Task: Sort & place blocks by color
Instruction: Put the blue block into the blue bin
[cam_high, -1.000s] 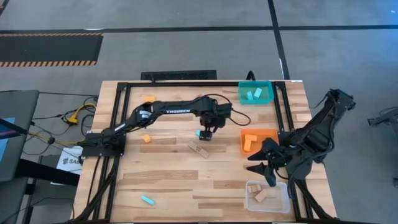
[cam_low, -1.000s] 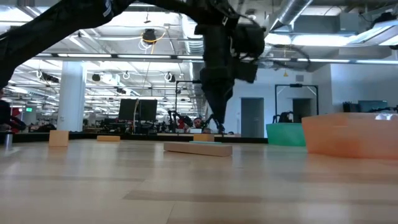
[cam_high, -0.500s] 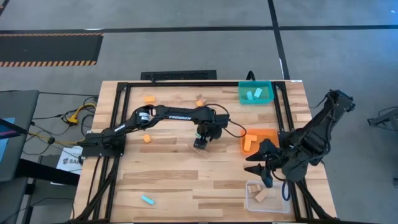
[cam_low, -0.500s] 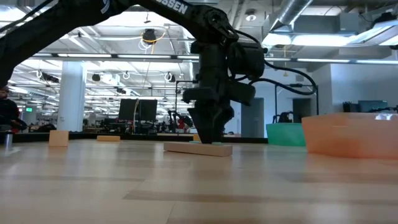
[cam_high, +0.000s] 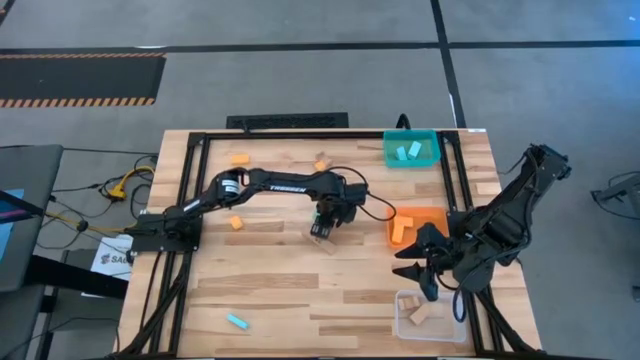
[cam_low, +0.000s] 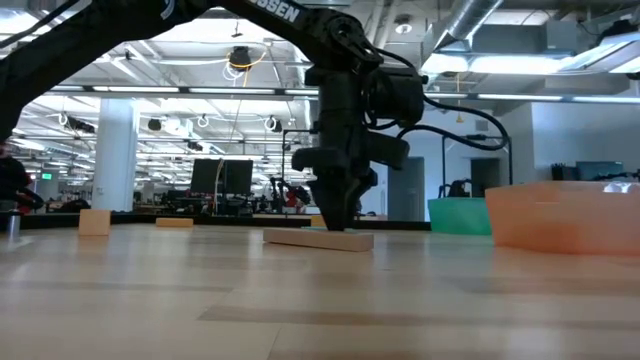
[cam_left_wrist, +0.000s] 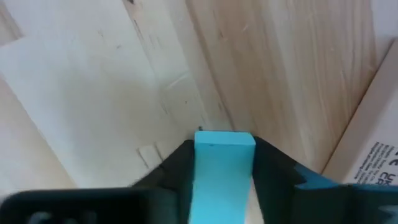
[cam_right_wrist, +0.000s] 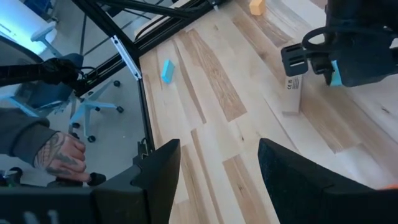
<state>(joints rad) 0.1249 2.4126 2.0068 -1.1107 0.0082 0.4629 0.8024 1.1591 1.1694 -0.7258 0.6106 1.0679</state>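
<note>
A cyan block lies mid-table with my left gripper shut on it. Just nearer lies a long tan block with a label. Loose on the table are orange blocks, a small one at the far side, and another cyan block near the front left. My right gripper hangs open above the table between the orange bin and the clear bin, touching nothing. My left gripper pinches the cyan block's two long sides between its two fingers, which come from above, pointing down, and lie across the block. The block's far end shows beyond the fingertips, right at the tabletop.
A teal bin at the far right holds cyan blocks, the orange bin holds an orange block, and the clear bin at the near right holds tan blocks. A black frame borders the table. A person's hand shows beyond the table's edge.
My left gripper has come down and slightly toward the near edge onto the cyan block, then shut on it. The block has stayed where it was on the table.
</note>
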